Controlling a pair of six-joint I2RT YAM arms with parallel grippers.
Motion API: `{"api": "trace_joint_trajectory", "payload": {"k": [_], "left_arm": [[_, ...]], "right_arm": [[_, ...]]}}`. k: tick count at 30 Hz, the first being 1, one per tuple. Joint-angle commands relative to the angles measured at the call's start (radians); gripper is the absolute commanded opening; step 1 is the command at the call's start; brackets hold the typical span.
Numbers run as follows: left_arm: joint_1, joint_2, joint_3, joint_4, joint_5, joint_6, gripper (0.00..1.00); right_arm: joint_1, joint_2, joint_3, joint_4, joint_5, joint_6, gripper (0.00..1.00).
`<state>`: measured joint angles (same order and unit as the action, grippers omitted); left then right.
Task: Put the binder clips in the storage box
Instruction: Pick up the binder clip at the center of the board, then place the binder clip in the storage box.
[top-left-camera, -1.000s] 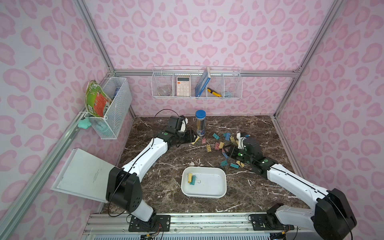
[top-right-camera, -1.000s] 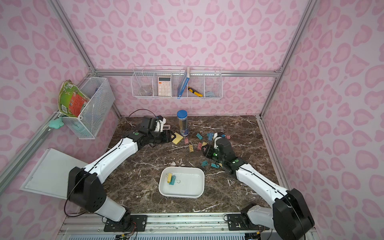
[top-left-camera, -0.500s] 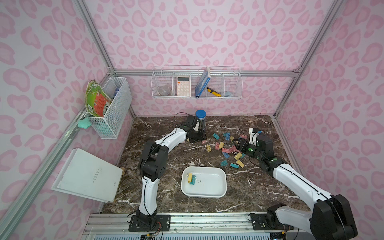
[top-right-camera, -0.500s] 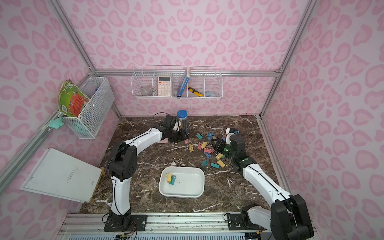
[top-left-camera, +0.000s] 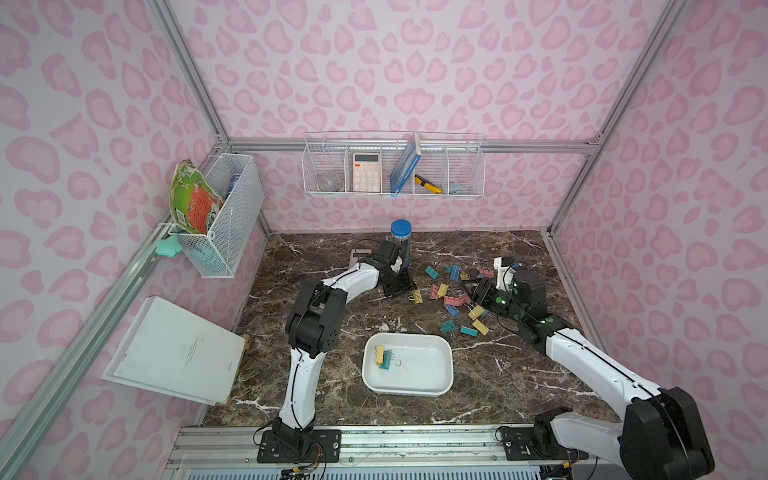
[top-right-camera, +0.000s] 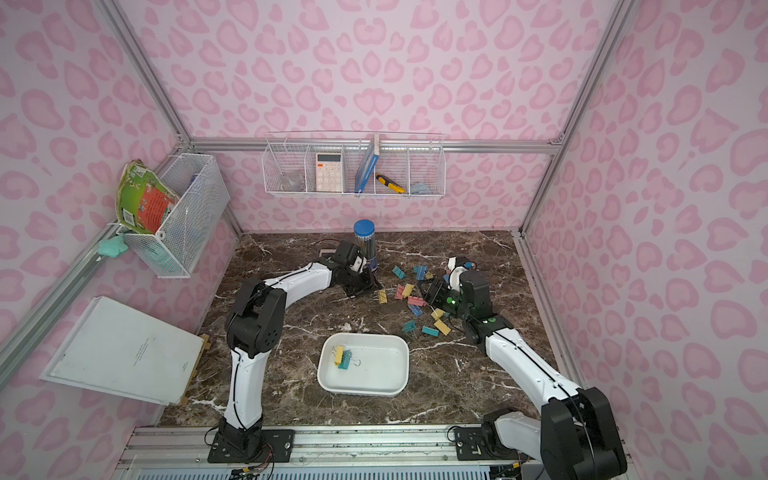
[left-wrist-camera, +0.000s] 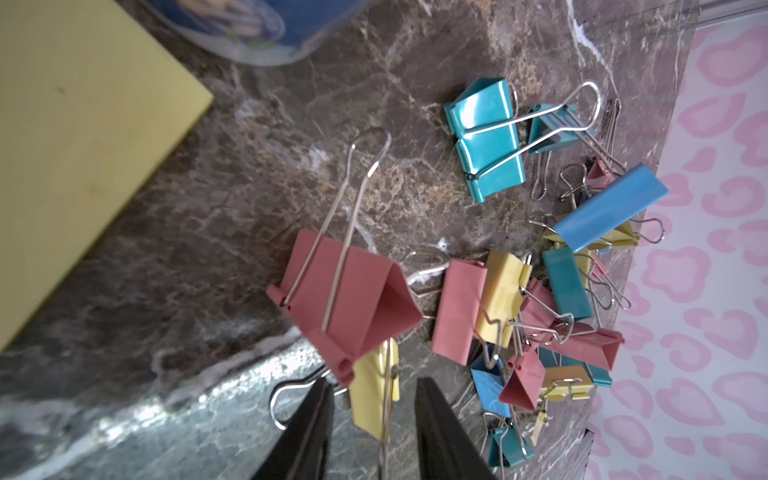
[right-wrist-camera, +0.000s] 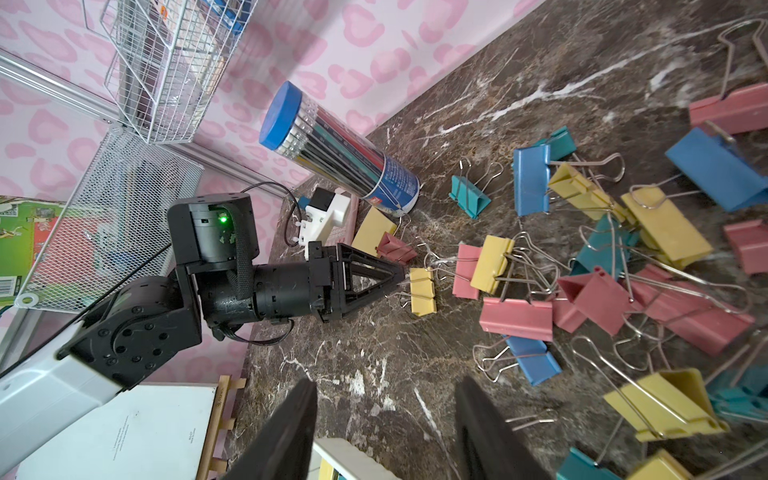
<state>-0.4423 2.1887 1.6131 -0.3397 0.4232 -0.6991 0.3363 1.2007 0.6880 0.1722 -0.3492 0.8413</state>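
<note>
Several binder clips (top-left-camera: 453, 299) in pink, yellow, blue and teal lie scattered on the dark marble, right of centre in both top views. One yellow clip (left-wrist-camera: 374, 386) lies between the fingers of my left gripper (left-wrist-camera: 372, 388), which is open, with a gap on each side. In a top view this left gripper (top-left-camera: 405, 291) sits at the pile's left edge. My right gripper (right-wrist-camera: 384, 390) hangs open and empty over bare marble beside the pile (top-right-camera: 415, 299). The white storage box (top-left-camera: 419, 365) stands in front and holds two clips (top-left-camera: 384, 357).
A clear pencil tube with a blue lid (top-left-camera: 401, 241) stands just behind my left gripper. A yellow sticky-note pad (left-wrist-camera: 83, 124) lies beside it. Wire baskets hang on the back wall (top-left-camera: 392, 166) and the left wall (top-left-camera: 224, 216). A white board (top-left-camera: 174, 349) leans at the front left.
My left arm has swung right from the back left to the pile's edge, and its jaws have narrowed around the yellow clip. My right gripper has drawn back a little and opened slightly.
</note>
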Motion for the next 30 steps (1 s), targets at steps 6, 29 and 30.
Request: {"api": "trace_joint_trajectory", "payload": {"k": [6, 29, 30], "left_arm": [[-0.007, 0.0, -0.006, 0.011, 0.029, 0.012, 0.05], [-0.543, -0.683, -0.103, -0.981, -0.805, -0.034, 0.0], [-0.577, -0.684, -0.125, -1.043, -0.822, -0.094, 0.0]], "right_arm": [[0.0, -0.009, -0.011, 0.03, -0.004, 0.013, 0.56], [-0.109, -0.049, -0.057, -0.054, 0.077, -0.001, 0.66], [-0.109, -0.044, -0.05, -0.057, 0.066, -0.004, 0.66]]}}
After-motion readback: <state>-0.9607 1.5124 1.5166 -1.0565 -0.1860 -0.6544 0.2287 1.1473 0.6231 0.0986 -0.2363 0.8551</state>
